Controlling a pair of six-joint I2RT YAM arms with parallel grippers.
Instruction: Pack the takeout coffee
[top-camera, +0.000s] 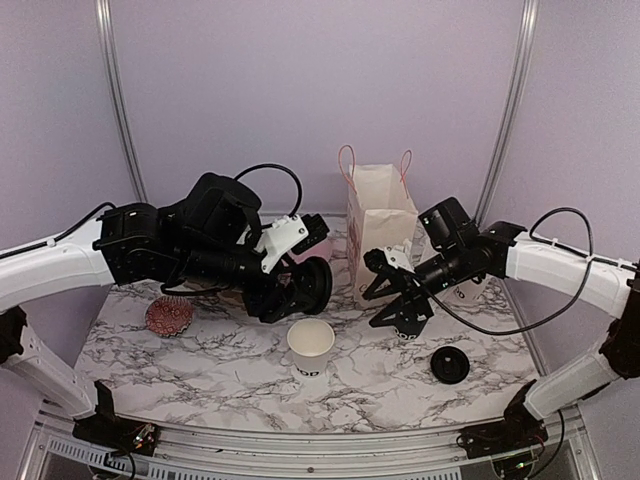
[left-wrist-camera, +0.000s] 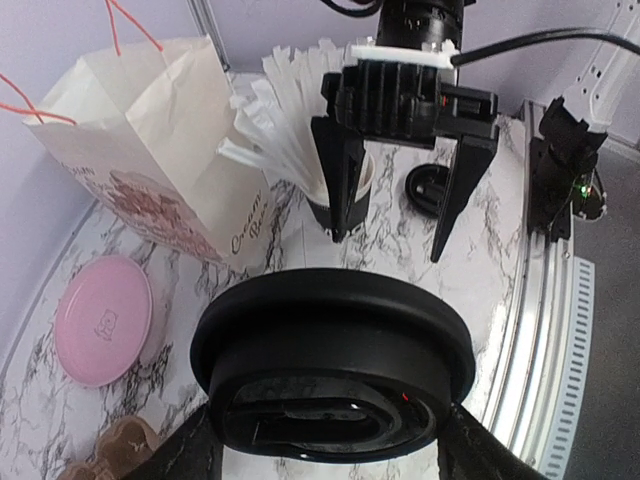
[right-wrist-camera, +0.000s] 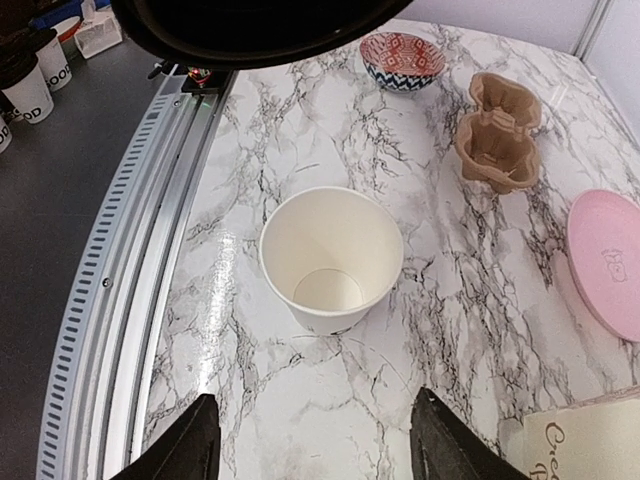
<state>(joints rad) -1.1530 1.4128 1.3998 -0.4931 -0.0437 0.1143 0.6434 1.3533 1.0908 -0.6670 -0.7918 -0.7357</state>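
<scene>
Saw the left gripper (top-camera: 300, 289) clamped on a black lid (left-wrist-camera: 330, 370), held on edge in the air. Caught only stubs of its fingers (left-wrist-camera: 190, 455) at the bottom corners of the left wrist view, the rest hidden behind the rim. Lost the table beneath to that lid, filling the lower half of the view.

Found the right gripper (left-wrist-camera: 388, 243) straight ahead of the left one, jaws spread wide with nothing between. Made out a black cup of white straws (left-wrist-camera: 285, 130) just behind one finger, partly covered by it. Glimpsed a second lid (top-camera: 450, 364) lying flat near the right gripper on its arm's side, half hidden behind the other finger from the left wrist.

Found the paper cup (right-wrist-camera: 330, 255) upright and open-topped on the marble table (right-wrist-camera: 450, 330), just ahead of the right gripper, in line with the gap between its fingers and touching neither. Placed it below the held lid, apart from it. Could read only part of the dark lettering on its side.

Saw a paper bag (top-camera: 380, 235) standing just behind the right gripper, with only a corner in the right wrist view. Noted a pink plate (right-wrist-camera: 610, 260) cut by that view's edge and a brown pulp tray (right-wrist-camera: 497, 130) beyond the cup, largely under the left arm from above. Caught a patterned bowl (right-wrist-camera: 403, 58) just clear of the lid's rim. Spotted two lidded white cups (right-wrist-camera: 30, 92) off the table, cropped by the frame.
</scene>
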